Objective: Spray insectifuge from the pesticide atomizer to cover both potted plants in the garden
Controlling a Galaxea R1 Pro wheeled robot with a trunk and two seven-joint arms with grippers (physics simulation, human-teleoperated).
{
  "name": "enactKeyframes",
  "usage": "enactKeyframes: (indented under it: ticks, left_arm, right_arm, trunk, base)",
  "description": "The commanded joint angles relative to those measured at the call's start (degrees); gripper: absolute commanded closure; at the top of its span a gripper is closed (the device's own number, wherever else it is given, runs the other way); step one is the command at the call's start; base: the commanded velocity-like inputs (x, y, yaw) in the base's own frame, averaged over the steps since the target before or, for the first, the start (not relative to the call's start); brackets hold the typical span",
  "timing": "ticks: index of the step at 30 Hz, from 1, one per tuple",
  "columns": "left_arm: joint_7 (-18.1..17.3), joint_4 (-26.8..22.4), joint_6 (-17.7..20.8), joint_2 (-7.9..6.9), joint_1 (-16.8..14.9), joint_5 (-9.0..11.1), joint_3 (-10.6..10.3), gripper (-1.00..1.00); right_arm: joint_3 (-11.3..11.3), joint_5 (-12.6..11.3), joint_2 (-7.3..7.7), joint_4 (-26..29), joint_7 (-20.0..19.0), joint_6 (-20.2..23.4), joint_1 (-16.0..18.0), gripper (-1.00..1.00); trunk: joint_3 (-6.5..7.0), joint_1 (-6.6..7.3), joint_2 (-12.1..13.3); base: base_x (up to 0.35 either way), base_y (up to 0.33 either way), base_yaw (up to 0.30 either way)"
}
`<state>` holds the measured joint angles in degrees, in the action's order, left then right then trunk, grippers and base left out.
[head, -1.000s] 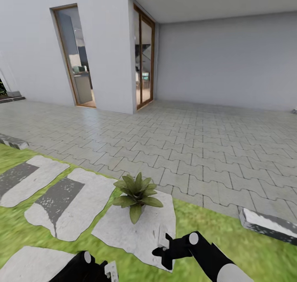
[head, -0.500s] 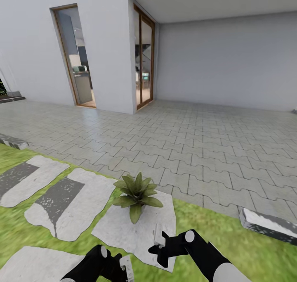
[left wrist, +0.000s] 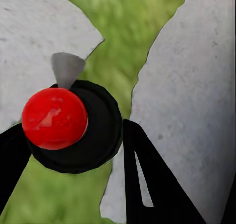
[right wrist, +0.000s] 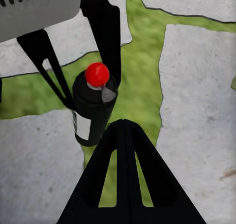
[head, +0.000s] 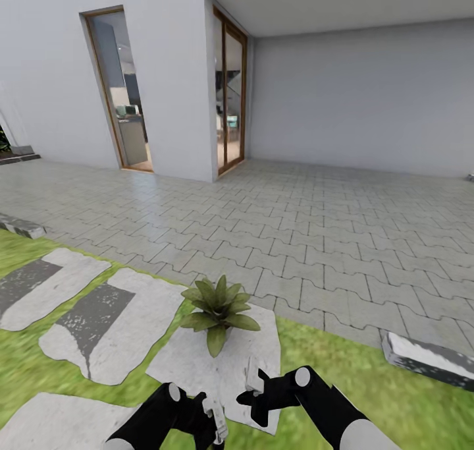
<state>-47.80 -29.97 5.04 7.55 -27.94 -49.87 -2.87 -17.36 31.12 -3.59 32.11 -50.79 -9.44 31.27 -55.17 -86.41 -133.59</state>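
Observation:
A potted plant (head: pixel 219 311), a low rosette of broad pointed green leaves, stands on a pale stepping stone (head: pixel 197 371) at the lawn's edge. My left gripper (head: pixel 212 425) is at the bottom of the head view, shut on the pesticide atomizer (head: pixel 214 412). The right wrist view shows the atomizer (right wrist: pixel 93 111) upright: a dark body with a white label, a red round cap and a grey nozzle, held between the left fingers (right wrist: pixel 105 37). The left wrist view looks down on the atomizer's cap (left wrist: pixel 54 118). My right gripper (head: pixel 253 391) hangs just right of it, fingers together (right wrist: pixel 123 130), holding nothing.
Several grey stepping stones (head: pixel 99 325) lie in the green lawn (head: pixel 316 364). Beyond is a paved patio (head: pixel 316 239) and a white house wall with glass doors (head: pixel 229 94). Kerb stones sit at the right (head: pixel 428 358) and the far left (head: pixel 20 226).
My left arm has risen and swung right with the atomizer, closing on the right gripper. The right gripper shifted slightly left early on, then held still.

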Motion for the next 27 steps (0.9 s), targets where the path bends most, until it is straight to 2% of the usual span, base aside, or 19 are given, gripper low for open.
enactKeyframes:
  ticks: [1,7,9,11,12,14,16,20,21,27]
  left_arm:
    - [-0.3,-0.2,0.5,0.11,0.0,0.1,0.0,1.0]
    - [-0.2,-0.2,0.3,1.0,0.0,0.2,0.1,1.0]
    - [-0.2,-0.2,0.2,1.06,0.0,0.3,0.2,1.0]
    - [-0.3,-0.2,-1.2,1.06,0.0,0.4,0.3,1.0]
    - [-0.5,-0.1,-2.0,1.06,0.0,1.0,0.2,1.0]
    - [-0.7,0.2,-2.8,1.0,0.0,3.5,0.1,1.0]
    - [-0.9,0.4,-3.1,0.98,0.0,4.7,-0.1,1.0]
    - [-1.1,0.6,-3.2,0.74,0.0,5.2,-0.2,1.0]
    - [-2.7,0.6,-3.3,0.57,0.0,5.2,-0.2,1.0]
    - [-4.0,0.6,-3.3,0.54,0.0,5.9,-0.2,1.0]
  right_arm:
    - [0.0,0.6,-0.01,0.0,0.0,-0.5,0.0,1.0]
    - [0.0,0.6,-0.16,0.1,0.0,-0.5,0.0,1.0]
    - [0.0,0.6,-0.62,0.1,0.0,-0.5,0.0,1.0]
    - [0.0,0.6,-0.75,0.1,0.0,-0.5,0.0,1.0]
    - [0.0,0.6,-0.78,0.1,0.0,-0.5,0.0,1.0]
    - [0.0,0.6,-0.79,0.1,0.0,-0.5,0.0,1.0]
    - [0.0,0.6,-0.8,0.1,0.0,-0.5,0.0,1.0]
    - [0.0,0.7,-0.8,0.1,0.0,-0.5,0.0,1.0]
    - [0.0,0.7,-0.8,0.1,0.0,-0.5,0.0,1.0]
    - [0.0,0.7,-0.8,0.0,0.0,-0.6,0.0,1.0]
  trunk:
    - [-0.06,0.01,0.0]
    - [-0.06,0.01,0.0]
    - [-0.06,0.01,0.0]
    - [-0.06,0.01,0.0]
    - [-0.06,0.01,0.0]
    - [-0.06,0.01,0.0]
    - [-0.06,0.01,0.0]
    - [-0.06,0.01,0.0]
    - [-0.06,0.01,0.0]
    - [-0.06,0.01,0.0]
  base:
    - [0.0,0.0,0.0]
    - [0.0,0.0,0.0]
    - [0.0,0.0,0.0]
    - [0.0,0.0,0.0]
    - [0.0,0.0,0.0]
    - [0.0,0.0,0.0]
    - [0.0,0.0,0.0]
    - [0.0,0.0,0.0]
    - [0.0,0.0,0.0]
    - [0.0,0.0,0.0]
